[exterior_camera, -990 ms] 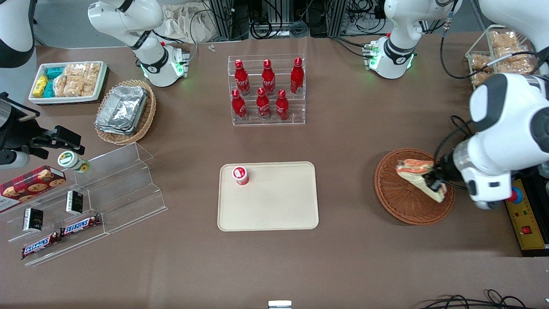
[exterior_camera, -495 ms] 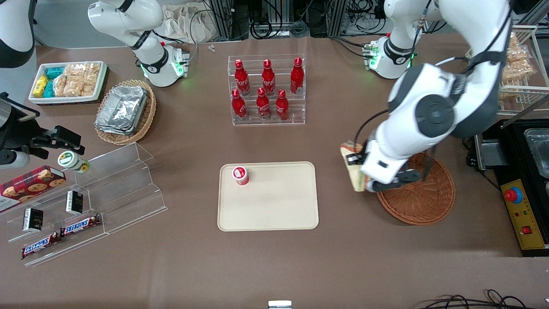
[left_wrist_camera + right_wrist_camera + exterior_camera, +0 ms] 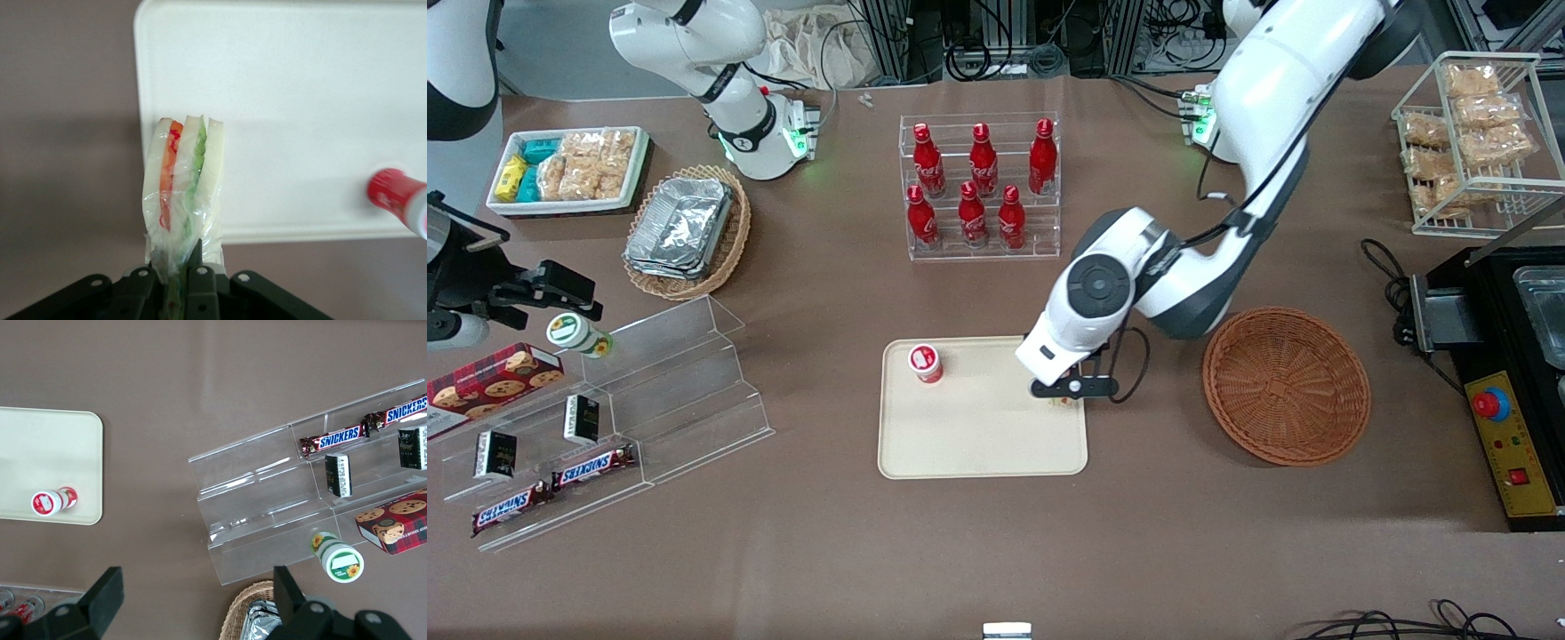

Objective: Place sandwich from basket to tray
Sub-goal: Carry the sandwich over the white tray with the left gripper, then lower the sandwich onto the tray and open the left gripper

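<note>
While gripper (image 3: 1064, 397) hangs over tray (image 3: 978, 444) edge nearest basket (image 3: 1286, 384), fingers (image 3: 200, 280) pinching sandwich (image 3: 183, 200), an early release could tip it onto bench (image 3: 1183, 533).

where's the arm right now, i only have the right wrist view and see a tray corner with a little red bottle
Observer: The gripper hangs over the tray, at the edge nearest the basket.
Operator: is it holding the sandwich
Observer: Yes, the wrist view shows the fingers shut on the wrapped sandwich.
Operator: anything left in the basket
Observer: No, it is empty.
</note>
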Robot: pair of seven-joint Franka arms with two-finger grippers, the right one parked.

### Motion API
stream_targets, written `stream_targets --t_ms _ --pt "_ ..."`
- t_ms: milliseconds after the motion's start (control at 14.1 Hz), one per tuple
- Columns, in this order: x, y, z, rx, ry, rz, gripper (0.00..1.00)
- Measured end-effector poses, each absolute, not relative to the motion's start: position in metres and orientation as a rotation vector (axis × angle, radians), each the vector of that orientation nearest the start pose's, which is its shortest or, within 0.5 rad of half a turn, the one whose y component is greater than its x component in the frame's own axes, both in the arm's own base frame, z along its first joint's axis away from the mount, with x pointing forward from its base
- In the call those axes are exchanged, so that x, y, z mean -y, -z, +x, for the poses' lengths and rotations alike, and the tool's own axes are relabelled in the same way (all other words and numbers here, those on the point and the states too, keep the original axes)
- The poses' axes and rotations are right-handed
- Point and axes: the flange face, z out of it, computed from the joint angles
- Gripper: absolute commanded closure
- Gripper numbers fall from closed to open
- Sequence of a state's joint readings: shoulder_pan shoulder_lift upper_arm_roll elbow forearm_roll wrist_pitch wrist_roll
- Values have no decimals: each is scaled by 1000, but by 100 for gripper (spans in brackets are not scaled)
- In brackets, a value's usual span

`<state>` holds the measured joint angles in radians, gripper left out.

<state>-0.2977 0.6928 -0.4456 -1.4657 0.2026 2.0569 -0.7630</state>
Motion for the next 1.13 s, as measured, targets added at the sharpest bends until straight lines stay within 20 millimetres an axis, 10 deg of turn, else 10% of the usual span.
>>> stream_targets --t_ms 354,424,495,848,1131 --pt "429 -245 569 -38 -140 -3152 100" --pt "429 -238 568 -52 -142 -3141 60" --pt "430 -233 566 -59 -148 -3136 1" --pt "430 -237 569 -56 -134 -3139 0" --pt "414 -277 591 25 -69 -3157 0"
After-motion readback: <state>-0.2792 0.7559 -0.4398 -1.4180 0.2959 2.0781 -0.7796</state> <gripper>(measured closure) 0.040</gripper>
